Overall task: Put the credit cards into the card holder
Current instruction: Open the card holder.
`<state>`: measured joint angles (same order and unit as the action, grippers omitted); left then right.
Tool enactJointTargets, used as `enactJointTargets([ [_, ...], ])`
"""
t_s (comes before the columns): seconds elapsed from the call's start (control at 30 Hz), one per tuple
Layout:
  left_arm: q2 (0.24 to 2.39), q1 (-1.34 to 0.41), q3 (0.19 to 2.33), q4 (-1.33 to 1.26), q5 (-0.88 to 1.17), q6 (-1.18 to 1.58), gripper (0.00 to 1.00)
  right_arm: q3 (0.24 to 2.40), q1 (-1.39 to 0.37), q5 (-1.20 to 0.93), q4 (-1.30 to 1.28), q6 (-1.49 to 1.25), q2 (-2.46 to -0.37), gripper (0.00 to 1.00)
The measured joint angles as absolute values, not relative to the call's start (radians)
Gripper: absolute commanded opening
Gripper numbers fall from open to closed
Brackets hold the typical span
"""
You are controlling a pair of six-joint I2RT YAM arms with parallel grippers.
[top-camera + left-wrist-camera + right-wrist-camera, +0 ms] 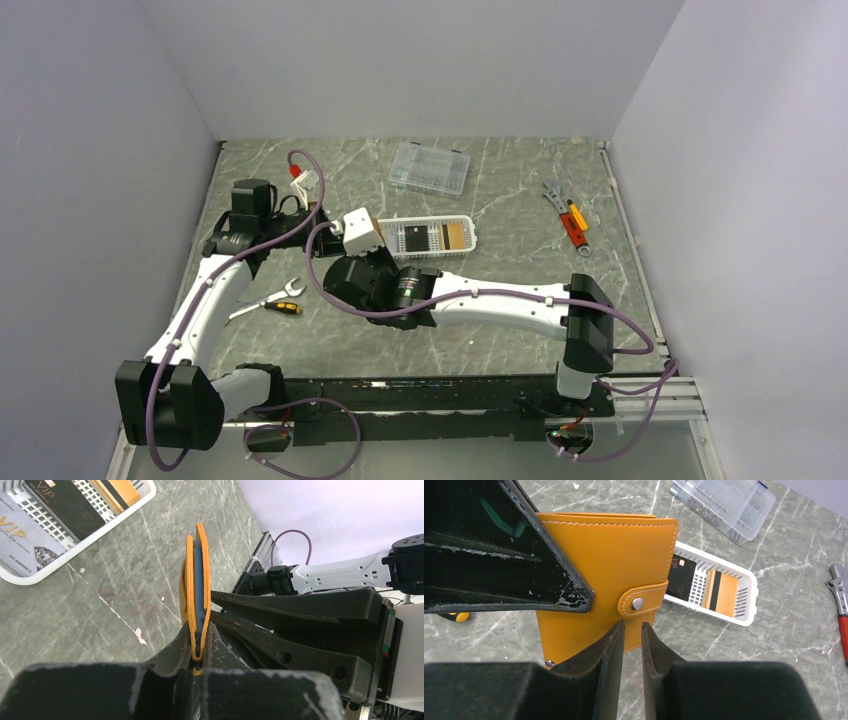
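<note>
Grey-green marbled tabletop (500, 345), pale walls all round. Left gripper (197, 650) is clenched on one edge of the flat orange leather-like card holder (604, 560), holding it up on edge and snapped closed. Right gripper (633, 630), jaws parted by a slit with nothing between, sits at six o'clock of the studded snap tab (640, 601). Black and gold plastic credit cards (681, 575) lie in the white slotted basket (749, 587) at three o'clock. I'd nip only the tab's tip and peel outward, with the left holding firm
</note>
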<state>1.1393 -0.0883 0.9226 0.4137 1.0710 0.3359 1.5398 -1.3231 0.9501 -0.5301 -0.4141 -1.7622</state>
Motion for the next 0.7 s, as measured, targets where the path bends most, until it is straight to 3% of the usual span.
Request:
enactJointTargets([
  [0.23,1.138,-0.088,0.922,0.403,1.076,0.337,0.00,1.512,-1.324,0.973,-0.464,-0.380,-1.754,0.00],
  [0.7,1.137,-0.089,0.919,0.386,1.102,0.345,0.00,1.409,-1.282,1.031,-0.307,-0.329,-1.623,0.00],
])
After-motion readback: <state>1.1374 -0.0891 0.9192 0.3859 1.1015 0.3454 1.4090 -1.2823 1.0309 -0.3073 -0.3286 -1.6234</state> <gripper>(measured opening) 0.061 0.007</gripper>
